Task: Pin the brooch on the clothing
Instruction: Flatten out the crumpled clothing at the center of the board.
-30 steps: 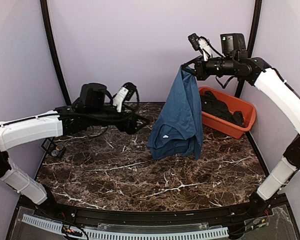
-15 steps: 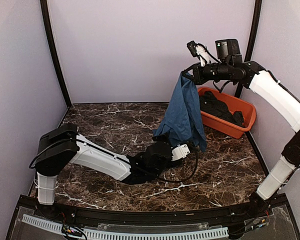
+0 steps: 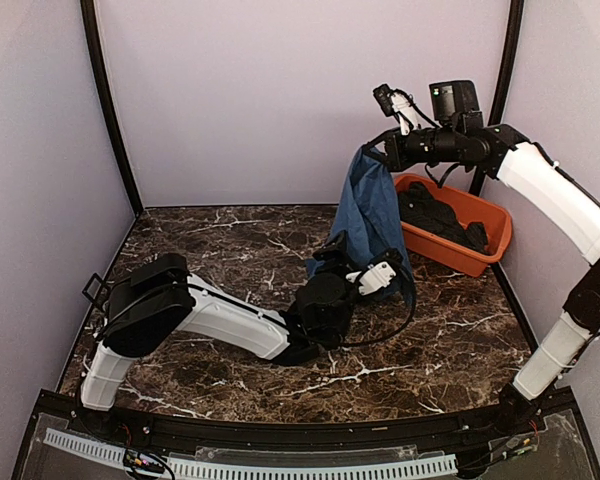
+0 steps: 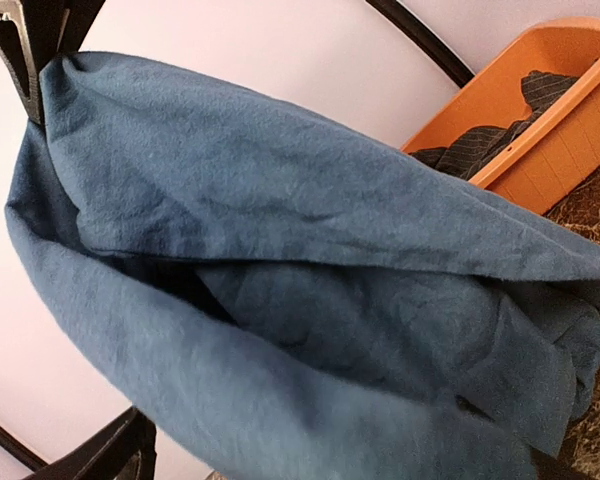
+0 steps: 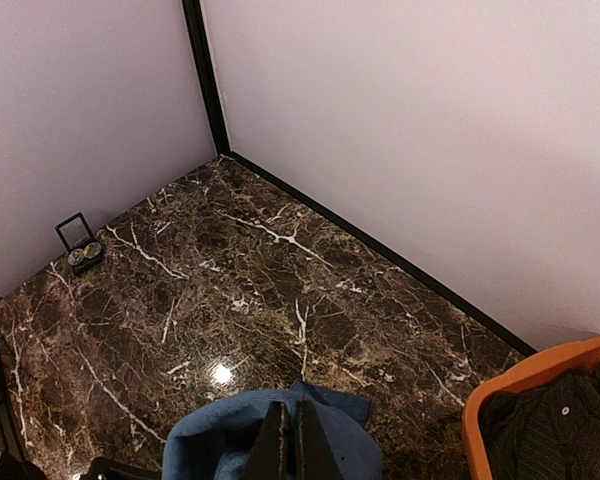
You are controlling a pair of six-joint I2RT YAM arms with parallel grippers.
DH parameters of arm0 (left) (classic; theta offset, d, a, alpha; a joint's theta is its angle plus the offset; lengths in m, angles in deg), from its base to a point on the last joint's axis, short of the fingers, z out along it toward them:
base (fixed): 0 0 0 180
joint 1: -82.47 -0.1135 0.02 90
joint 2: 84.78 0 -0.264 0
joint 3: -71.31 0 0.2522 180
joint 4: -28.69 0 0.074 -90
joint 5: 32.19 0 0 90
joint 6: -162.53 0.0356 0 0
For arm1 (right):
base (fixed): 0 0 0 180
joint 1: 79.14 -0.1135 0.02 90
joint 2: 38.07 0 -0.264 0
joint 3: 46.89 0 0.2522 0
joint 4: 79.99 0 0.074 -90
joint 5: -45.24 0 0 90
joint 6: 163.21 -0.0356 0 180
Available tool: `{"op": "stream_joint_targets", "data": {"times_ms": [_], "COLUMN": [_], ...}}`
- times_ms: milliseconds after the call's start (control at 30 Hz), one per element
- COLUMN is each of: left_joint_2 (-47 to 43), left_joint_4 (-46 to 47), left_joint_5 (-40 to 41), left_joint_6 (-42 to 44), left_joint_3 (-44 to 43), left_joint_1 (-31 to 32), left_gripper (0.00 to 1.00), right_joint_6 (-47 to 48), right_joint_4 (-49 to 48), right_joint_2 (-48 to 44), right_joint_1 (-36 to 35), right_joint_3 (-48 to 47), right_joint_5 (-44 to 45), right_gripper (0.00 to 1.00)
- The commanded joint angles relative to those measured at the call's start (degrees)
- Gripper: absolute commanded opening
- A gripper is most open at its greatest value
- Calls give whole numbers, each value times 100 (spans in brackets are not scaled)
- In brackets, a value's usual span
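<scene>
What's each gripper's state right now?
Left gripper: open, the hanging T-shirt right in front of it, not clamped.
Right gripper: shut on the T-shirt, holding it up.

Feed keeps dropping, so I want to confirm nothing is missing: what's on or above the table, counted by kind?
Garments: 2, the blue T-shirt hanging from the right gripper, and dark clothing heaped in the orange tub (pieces uncountable).
Tubs: 1.
Small black framed item: 1, at the table's left edge.
Total: 4.

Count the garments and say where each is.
2: the blue T-shirt hangs from the right claw; a dark garment lies in the orange tub, perhaps hiding more.
</scene>
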Motion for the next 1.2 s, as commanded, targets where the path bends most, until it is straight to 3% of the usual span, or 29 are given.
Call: {"op": "stream_joint_targets", "data": {"times_ms": [0, 67, 133, 167, 200, 267, 333, 433, 600, 633, 800, 867, 967, 1167], "left_joint_2": [103, 109, 105, 99, 75, -76, -375, -1267, -3090, -3544, -4635, -4896, -5054, -4937], "left_joint_4": [69, 5, -1, 62, 120, 201, 122, -693, -4394, -4776, -6663, -7223, -7917, -8920], "left_joint_5": [-13, -8, 50, 126, 160, 265, 363, 395, 246, 203, 302, 340, 288, 36], "left_joint_6": [-200, -310, -328, -307, -234, -184, -221, -818, -2865, -3286, -3633, -4043, -4591, -5480], "left_joint_3": [-246, -269, -317, -332, -332, -279, -128, 143, 270, 269, 523, 733, 1014, 1314], "left_joint_1": [-39, -71, -102, -115, -118, -120, -120, -198, -710, -784, -989, -997, -999, -1007], "left_gripper": [97, 83, 52, 44, 28, 12, 2, 1, 1, 1, 1, 1, 1, 1], "right_joint_6": [-57, -46, -36, -28, -20, 6, 44, 120, 415, 462, 851, 1072, 1062, 994], "right_joint_4": [-165, -158, -134, -130, -131, -104, -62, 87, 340, 353, 495, 593, 571, 222], "right_joint_2": [-153, -155, -154, -155, -155, -150, -131, -132, -203, -216, 87, 389, 844, 895], "right_joint_1": [29, 32, 34, 32, 33, 53, 102, 237, 313, 308, -132, -443, -693, -790], "right_joint_3": [18, 16, 7, 11, 15, 39, 65, 136, 393, 473, 789, 819, 818, 1496], "right_joint_5": [-38, -24, -4, 14, 29, 57, 64, -14, -480, -687, -1428, -1336, -1129, -580], "right_gripper": [0, 0, 0, 0, 0, 0, 0, 0, 0, 0, 1, 14, 43, 84]}}
